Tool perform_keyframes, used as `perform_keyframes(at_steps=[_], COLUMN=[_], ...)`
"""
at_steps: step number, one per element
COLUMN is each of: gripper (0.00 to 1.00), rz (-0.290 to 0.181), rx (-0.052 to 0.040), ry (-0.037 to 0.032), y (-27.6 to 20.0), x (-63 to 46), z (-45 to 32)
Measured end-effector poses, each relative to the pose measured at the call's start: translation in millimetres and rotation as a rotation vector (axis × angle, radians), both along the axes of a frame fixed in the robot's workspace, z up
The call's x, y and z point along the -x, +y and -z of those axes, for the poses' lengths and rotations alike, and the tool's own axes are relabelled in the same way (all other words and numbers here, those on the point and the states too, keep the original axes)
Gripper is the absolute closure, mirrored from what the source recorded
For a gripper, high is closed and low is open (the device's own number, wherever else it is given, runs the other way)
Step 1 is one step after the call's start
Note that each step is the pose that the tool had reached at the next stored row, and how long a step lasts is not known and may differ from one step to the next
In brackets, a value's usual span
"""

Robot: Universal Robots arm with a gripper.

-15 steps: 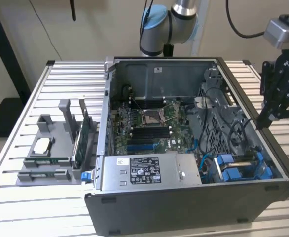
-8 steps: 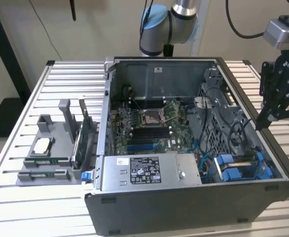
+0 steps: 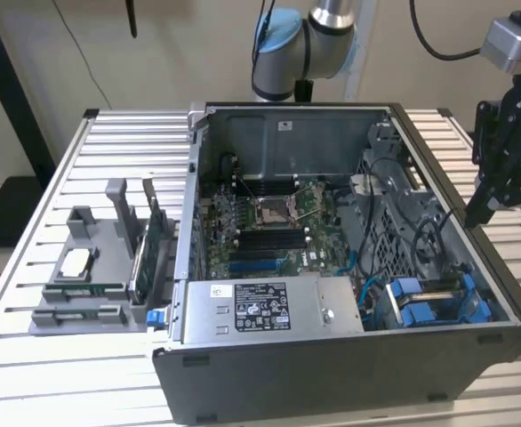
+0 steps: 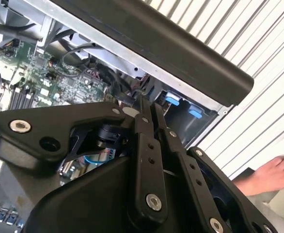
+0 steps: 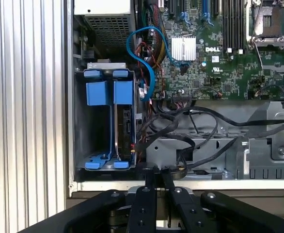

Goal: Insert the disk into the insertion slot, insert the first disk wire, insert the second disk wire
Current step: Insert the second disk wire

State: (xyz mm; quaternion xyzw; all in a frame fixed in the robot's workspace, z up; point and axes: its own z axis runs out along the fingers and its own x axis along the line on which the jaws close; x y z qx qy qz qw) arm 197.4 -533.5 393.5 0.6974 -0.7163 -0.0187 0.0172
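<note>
One slatted surface carries one open computer case, with one grey parts rack beside it on the exterior view's left. Inside lie one green motherboard, one grey power-supply box and one insertion slot. The disk sits in that slot in its blue frame. My tool is clenched on nothing above the case rim. A tangle of black wires crowds the space just beside the slot, and one blue cable loops nearby. One person's hand lies beyond the case.

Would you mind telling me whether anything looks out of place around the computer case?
A person's hand is beside the computer case in the second wrist view, odd for a robot's workspace. Black cables lie tangled inside the case.
</note>
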Motion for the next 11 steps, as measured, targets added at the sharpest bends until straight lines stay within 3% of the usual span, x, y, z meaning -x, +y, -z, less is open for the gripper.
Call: perform_keyframes(at_steps=[11], gripper=[0.85], rz=[0.000], rx=[0.0002], ry=[0.0000], y=[-0.1], x=[10.3], z=[-5.0])
